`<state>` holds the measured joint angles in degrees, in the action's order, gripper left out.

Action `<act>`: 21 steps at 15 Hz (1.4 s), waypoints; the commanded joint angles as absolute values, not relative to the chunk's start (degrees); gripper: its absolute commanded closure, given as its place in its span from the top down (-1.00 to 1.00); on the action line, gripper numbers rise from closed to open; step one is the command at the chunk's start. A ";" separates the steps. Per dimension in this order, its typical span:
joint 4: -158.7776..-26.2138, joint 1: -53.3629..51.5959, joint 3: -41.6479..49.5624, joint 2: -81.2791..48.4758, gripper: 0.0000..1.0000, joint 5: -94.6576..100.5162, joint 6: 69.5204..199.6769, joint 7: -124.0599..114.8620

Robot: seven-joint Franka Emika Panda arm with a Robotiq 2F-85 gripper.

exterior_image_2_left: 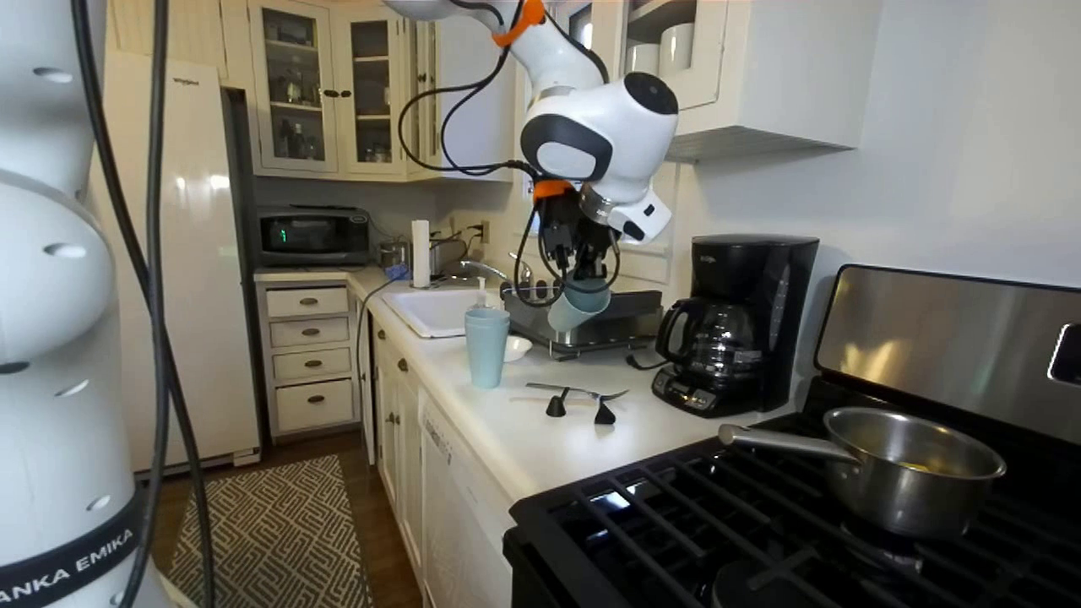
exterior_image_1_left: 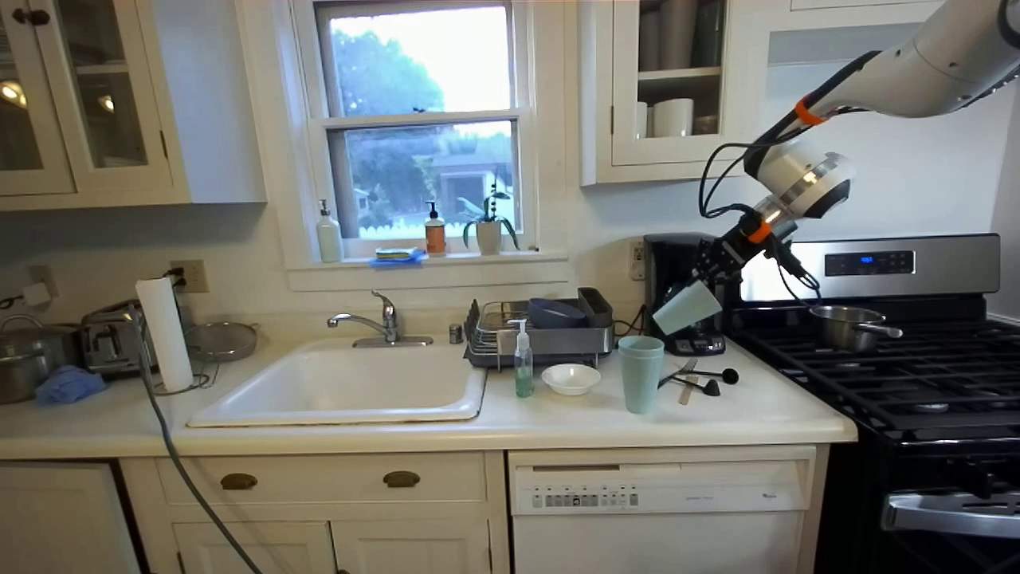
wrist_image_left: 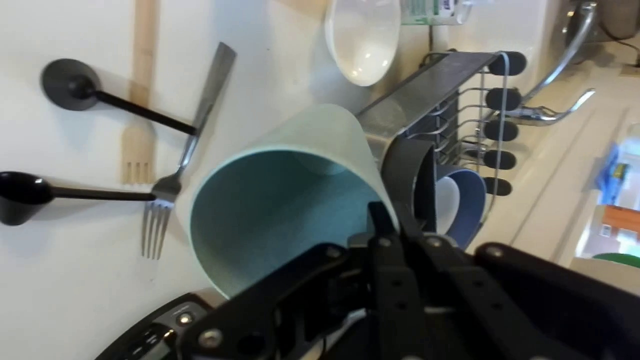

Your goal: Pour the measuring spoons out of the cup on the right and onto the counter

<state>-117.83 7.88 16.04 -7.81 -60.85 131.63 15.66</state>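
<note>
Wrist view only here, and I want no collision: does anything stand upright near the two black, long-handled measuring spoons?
Observer: Yes, at least one pale mint-green tumbler stands beside the black spoons.
Operator: Is the tilted pale green cup I'm holding touching the cream-white counter?
Observer: No, both exterior views show it hanging clear above.
Operator: What adjoins the counter past the spoons?
Observer: A black stove bearing a steel saucepan.

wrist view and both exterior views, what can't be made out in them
Lower black measuring spoon: bowl clipped by the wrist view's left edge.
Held mint-green cup: rim's lower right hidden by the gripper, wrist view.
Coffee maker: partly behind the gripper and cut off by the bottom edge, wrist view.
Stove display: blue digits too small and blurred to read, in an exterior view.
</note>
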 commanded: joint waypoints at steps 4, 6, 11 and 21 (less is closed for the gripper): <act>-125.81 2.10 17.76 -1.63 -0.98 -30.92 139.71 -4.59; -126.37 1.17 18.76 -2.07 -0.98 -21.52 138.38 -11.04; -126.27 4.28 16.01 -1.00 -0.98 -1.28 133.76 -23.49; -126.71 6.57 12.77 -3.36 -0.98 2.28 133.06 -24.51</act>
